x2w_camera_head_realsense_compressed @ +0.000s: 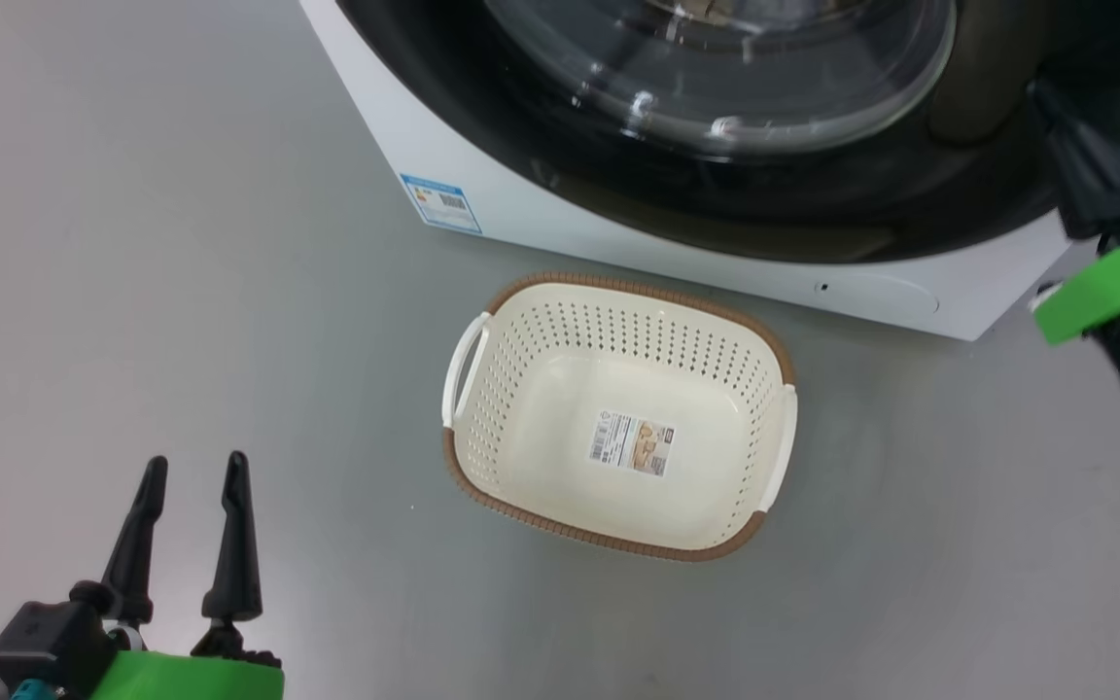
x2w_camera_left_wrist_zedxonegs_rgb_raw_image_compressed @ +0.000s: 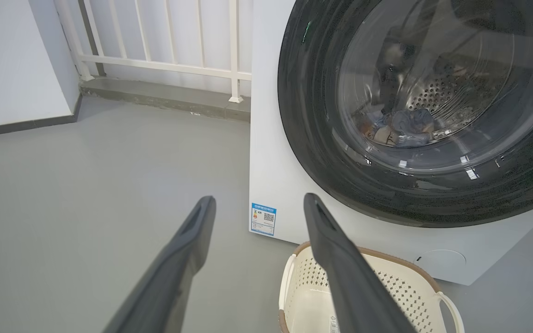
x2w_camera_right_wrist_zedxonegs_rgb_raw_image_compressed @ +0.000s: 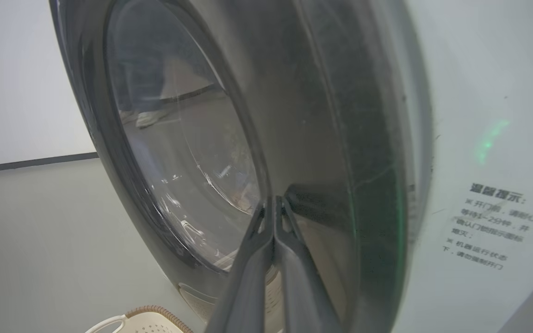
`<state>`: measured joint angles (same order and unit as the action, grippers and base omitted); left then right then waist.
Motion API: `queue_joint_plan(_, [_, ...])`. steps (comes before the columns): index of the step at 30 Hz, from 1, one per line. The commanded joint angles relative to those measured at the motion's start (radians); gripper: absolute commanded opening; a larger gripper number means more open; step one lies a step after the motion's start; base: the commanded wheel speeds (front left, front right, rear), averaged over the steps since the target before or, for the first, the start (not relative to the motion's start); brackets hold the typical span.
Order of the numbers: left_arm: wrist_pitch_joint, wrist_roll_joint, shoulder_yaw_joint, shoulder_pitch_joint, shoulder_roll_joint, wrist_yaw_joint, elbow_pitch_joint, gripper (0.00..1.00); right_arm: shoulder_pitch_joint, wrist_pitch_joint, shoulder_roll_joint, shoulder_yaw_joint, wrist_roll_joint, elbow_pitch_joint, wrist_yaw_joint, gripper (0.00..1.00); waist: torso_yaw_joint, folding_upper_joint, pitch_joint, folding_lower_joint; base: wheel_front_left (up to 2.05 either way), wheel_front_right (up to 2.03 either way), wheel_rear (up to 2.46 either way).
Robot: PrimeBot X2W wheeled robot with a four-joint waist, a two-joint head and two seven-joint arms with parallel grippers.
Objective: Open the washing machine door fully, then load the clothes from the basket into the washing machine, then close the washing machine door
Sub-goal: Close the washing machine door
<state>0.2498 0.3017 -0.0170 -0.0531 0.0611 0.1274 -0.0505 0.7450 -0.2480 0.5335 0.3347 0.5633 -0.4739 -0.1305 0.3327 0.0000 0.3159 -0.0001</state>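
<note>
1. My left gripper (x2w_camera_head_realsense_compressed: pixel 196 460) gapes wide, holding nothing, well left of the empty basket (x2w_camera_head_realsense_compressed: pixel 638 288).
2. I see clothes (x2w_camera_left_wrist_zedxonegs_rgb_raw_image_compressed: pixel 405 127) behind the washing machine door (x2w_camera_head_realsense_compressed: pixel 813 214).
3. My right gripper (x2w_camera_head_realsense_compressed: pixel 1041 89) is pinched together, tips at that door's rim.

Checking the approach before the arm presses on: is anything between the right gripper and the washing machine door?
Nothing visible. The shut right gripper has its tips right at the black rim of the washing machine door. The basket stands on the floor below, clear of both.

Left gripper (x2w_camera_head_realsense_compressed: pixel 196 462) splayed wide; right gripper (x2w_camera_right_wrist_zedxonegs_rgb_raw_image_compressed: pixel 274 200) pinched tight.
</note>
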Motion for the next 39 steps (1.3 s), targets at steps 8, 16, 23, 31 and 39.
queue_joint_plan(8, [0.012, 0.005, 0.036, -0.043, 0.013, 0.003, 0.022, 1.00, 0.121, 0.012, 0.024, -0.006, -0.013, -0.070, 0.000, 0.00, 0.005, 0.0000, 0.038, 0.0001, 0.00, 0.00, 0.00])
queue_joint_plan(16, [0.012, 0.000, 0.033, -0.050, 0.012, 0.003, 0.014, 1.00, 0.195, 0.020, 0.025, -0.017, -0.029, -0.144, 0.000, 0.00, 0.009, 0.0000, 0.032, 0.0001, 0.00, 0.00, 0.00])
queue_joint_plan(23, [0.012, -0.004, 0.034, -0.040, 0.011, 0.003, 0.009, 1.00, 0.170, 0.008, 0.007, -0.012, -0.026, -0.173, 0.000, 0.00, 0.008, 0.0000, 0.005, 0.0001, 0.00, 0.00, 0.00])
queue_joint_plan(31, [0.012, -0.005, 0.032, -0.026, 0.016, 0.003, 0.005, 1.00, 0.120, -0.004, -0.012, 0.016, -0.033, -0.173, 0.000, 0.34, -0.003, 0.0000, -0.045, 0.0001, 0.00, 0.00, 0.00])
queue_joint_plan(39, [0.012, -0.007, 0.030, -0.001, 0.032, 0.003, 0.009, 1.00, 0.037, -0.010, -0.047, 0.028, -0.035, -0.145, 0.000, 1.00, -0.033, 0.0000, -0.120, 0.0001, 0.00, 0.00, 0.00])
